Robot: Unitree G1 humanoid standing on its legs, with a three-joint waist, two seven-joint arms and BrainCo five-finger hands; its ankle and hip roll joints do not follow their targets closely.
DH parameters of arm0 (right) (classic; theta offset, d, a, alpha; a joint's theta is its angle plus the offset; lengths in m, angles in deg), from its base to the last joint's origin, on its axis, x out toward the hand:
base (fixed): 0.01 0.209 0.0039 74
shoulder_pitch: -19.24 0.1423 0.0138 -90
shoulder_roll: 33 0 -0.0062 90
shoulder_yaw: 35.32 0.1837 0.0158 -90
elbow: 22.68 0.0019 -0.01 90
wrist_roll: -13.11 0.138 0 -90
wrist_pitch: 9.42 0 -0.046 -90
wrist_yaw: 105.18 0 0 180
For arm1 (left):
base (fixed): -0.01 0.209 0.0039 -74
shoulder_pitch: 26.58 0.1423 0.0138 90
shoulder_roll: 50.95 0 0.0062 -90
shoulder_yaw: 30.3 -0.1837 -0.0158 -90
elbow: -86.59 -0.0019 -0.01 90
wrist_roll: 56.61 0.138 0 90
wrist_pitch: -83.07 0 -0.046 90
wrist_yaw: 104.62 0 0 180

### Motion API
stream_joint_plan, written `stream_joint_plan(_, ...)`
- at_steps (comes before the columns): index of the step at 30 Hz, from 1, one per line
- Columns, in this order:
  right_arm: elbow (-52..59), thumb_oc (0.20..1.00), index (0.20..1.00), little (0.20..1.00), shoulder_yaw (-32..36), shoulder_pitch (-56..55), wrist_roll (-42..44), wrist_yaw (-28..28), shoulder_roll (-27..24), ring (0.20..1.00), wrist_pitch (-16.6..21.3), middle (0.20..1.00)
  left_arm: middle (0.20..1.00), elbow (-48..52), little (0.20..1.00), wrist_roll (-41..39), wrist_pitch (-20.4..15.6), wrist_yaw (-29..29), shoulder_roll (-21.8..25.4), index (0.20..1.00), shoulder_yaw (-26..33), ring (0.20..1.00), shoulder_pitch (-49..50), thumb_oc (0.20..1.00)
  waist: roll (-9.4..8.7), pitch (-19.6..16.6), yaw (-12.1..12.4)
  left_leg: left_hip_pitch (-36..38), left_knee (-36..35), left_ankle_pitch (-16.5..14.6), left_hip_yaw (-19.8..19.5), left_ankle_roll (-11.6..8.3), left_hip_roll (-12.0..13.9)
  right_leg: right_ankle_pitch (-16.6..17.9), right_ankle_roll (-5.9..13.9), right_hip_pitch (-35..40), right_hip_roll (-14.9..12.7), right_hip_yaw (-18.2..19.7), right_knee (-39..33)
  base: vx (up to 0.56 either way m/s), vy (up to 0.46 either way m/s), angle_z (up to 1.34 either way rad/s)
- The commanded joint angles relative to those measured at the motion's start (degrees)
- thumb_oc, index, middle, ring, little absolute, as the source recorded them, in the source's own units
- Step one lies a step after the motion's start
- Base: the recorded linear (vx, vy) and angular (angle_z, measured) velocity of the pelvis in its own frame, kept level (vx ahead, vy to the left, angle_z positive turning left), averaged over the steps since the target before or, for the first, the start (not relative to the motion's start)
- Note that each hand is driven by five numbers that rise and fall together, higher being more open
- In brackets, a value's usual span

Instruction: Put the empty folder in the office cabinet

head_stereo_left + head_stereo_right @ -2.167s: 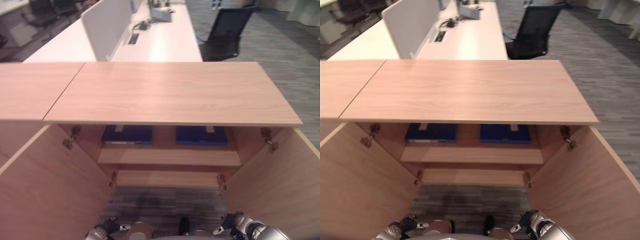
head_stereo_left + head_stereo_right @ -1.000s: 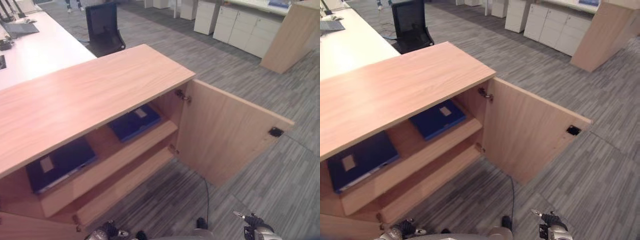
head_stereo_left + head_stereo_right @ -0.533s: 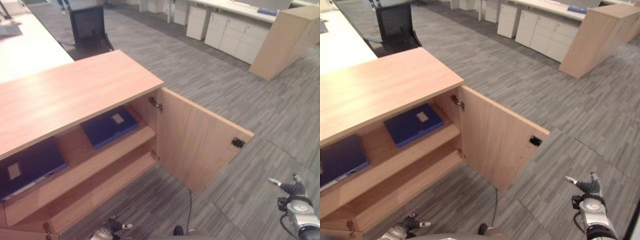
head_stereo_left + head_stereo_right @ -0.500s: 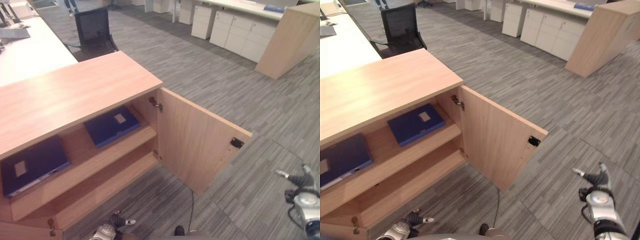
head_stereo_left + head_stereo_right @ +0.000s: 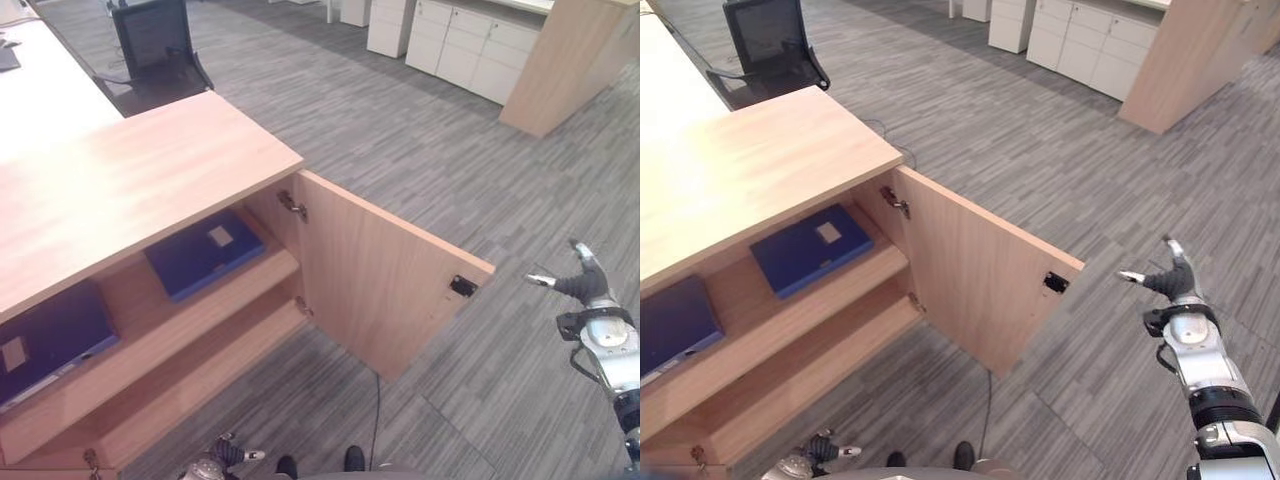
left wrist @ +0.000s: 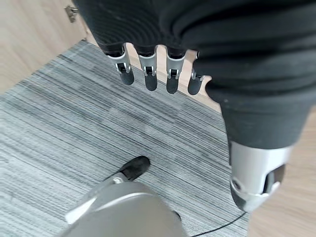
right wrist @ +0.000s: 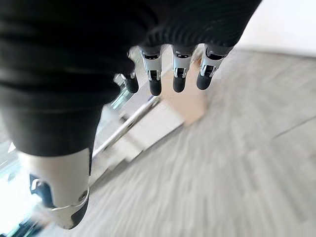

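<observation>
A black office chair (image 5: 155, 45) stands by a white desk (image 5: 45, 95); white drawer units (image 5: 455, 45) beyond.

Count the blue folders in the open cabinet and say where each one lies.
2. One blue folder lies flat on the upper shelf near the open door; the other folder lies on the same shelf farther left. The cabinet's top may hide more.

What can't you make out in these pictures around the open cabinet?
- Left blue folder: cut off by the eye view's edge and partly under the cabinet top.
- Whether either blue folder is empty: both are closed.
- Furniture past the right hand: blurred in its wrist view.
- Left hand: holds nothing.
</observation>
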Motion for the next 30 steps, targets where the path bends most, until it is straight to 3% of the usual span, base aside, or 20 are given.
stream_joint_plan(1,4.12,1.0,1.0,1.0,-3.91,0.89,2.59,-5.51,-1.01,1.0,3.89,1.0,1.0,-2.58,1.0,0.9,-0.9,1.4,1.45,1.0,1.46,1.0,-1.1,1.0,-2.92,-2.39,1.28,-0.83,3.9,-4.18,0.72,0.29,1.3,-5.56,6.52,-1.52,-4.08,1.74,4.66,0.0,0.0,0.0)
stream_joint_plan(4,7.79,1.0,1.0,1.0,-9.34,2.16,2.45,-10.2,-2.4,1.0,4.07,1.0,1.0,-2.28,1.0,1.0,-0.96,2.28,1.33,1.0,1.4,1.0,-0.74,1.0,-2.75,-2.59,1.35,-0.31,3.57,-4.24,0.6,0.16,1.49,-5.73,6.56,-1.21,-4.05,1.84,4.47,0.0,0.0,0.0)
stream_joint_plan(10,19.25,1.0,1.0,1.0,-22.5,4.49,7.65,-25.64,-9.04,1.0,3.46,1.0,1.0,-0.91,1.0,1.62,-1.53,5.3,1.41,1.0,1.29,1.0,0.21,1.0,-2.88,-2.88,1.45,0.19,3.22,-4.25,0.75,-0.3,2.09,-5.64,6.74,-0.83,-4.09,1.51,4.05,0.0,0.0,-0.01)
stream_joint_plan(16,24.41,1.0,1.0,1.0,-30.8,9.03,10.93,-32.31,-11.61,1.0,2.4,1.0,1.0,-0.72,1.0,1.78,-1.94,6.47,1.33,1.0,1.17,1.0,0.65,1.0,-3.07,-3.04,1.46,0.65,3.0,-4.35,0.92,-0.49,2.45,-5.26,6.9,-0.54,-4.22,1.36,3.57,0.0,0.0,-0.01)
stream_joint_plan(17,28.32,1.0,1.0,1.0,-31.87,9.95,15.68,-34.47,-11.43,1.0,1.85,1.0,1.0,-0.87,1.0,1.99,-2.09,6.47,1.2,1.0,1.2,1.0,0.43,1.0,-3.11,-3.06,1.52,0.72,2.93,-4.32,0.96,-0.52,2.52,-5.18,6.94,-0.56,-4.19,1.35,3.44,0.0,0.0,0.0)
stream_joint_plan(20,35.05,1.0,1.0,1.0,-32.81,10.83,25.12,-37.99,-9.56,1.0,0.33,1.0,1.0,-1.03,1.0,2.37,-2.24,6.57,1.02,1.0,1.23,1.0,0.42,1.0,-3.19,-3.19,1.77,0.74,2.94,-4.37,1.08,-0.55,2.61,-4.97,6.99,-0.49,-4.25,1.36,3.14,0.0,0.0,0.0)
stream_joint_plan(23,38.77,1.0,1.0,1.0,-34.31,11.73,31.76,-39.35,-4.49,1.0,-0.97,1.0,1.0,-0.91,1.0,2.5,-2.29,6.33,0.99,1.0,1.69,1.0,0.5,1.0,-3.36,-3.29,2.49,0.78,2.96,-4.43,1.15,-0.56,2.71,-4.67,7.02,-0.33,-4.36,1.05,2.88,0.0,0.0,0.0)
stream_joint_plan(30,37.28,1.0,1.0,1.0,-40.44,15.58,30.57,-37.15,5.67,1.0,-0.8,1.0,1.0,-2.32,1.0,0.77,-1.55,4.87,0.92,1.0,3.86,1.0,1.13,1.0,-3.81,-2.77,4.83,-0.04,3.04,-3.73,0.3,-1.07,3.58,-4.75,6.51,-0.26,-3.84,-0.03,2.14,0.0,-0.014,0.01)
